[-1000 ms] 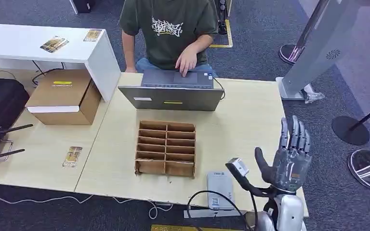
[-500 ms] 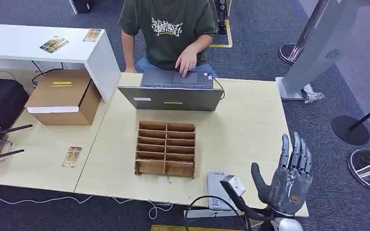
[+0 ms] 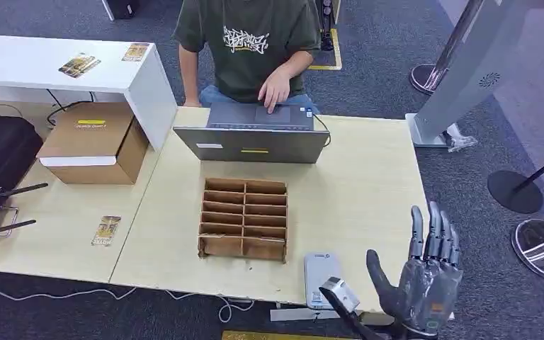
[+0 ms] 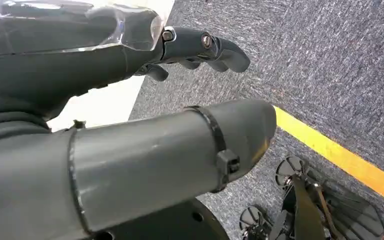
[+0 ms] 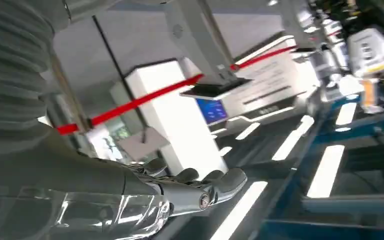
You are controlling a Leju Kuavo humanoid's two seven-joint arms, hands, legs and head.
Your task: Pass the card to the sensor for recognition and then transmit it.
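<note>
- Three cards show from the head view: one card [image 3: 106, 230] lies flat on the left part of the pale tabletop [image 3: 368, 177], and two more cards [image 3: 79, 64] [image 3: 136, 51] lie on the white shelf [image 3: 28, 67] at the far left.
- One grey sensor [image 3: 321, 279] lies flat at the near edge of the tabletop, to the right of the cardboard divider box [image 3: 244, 218] and nearer than it; its near end is partly covered by the wrist camera.
- The divider box has two columns of slots; no card can be made out in any of them.
- One closed cardboard box [image 3: 93, 142] stands on the tabletop under the shelf.
- One laptop [image 3: 253, 134] stands at the far edge; a person [image 3: 251, 42] sits behind it with a hand on its keyboard.
- The right hand [image 3: 425, 273] is raised off the near right corner of the tabletop, fingers straight and spread, holding nothing.
- The left hand [image 4: 180, 50] shows in its wrist view over grey carpet, fingers slightly curled and apart, nothing in it.
</note>
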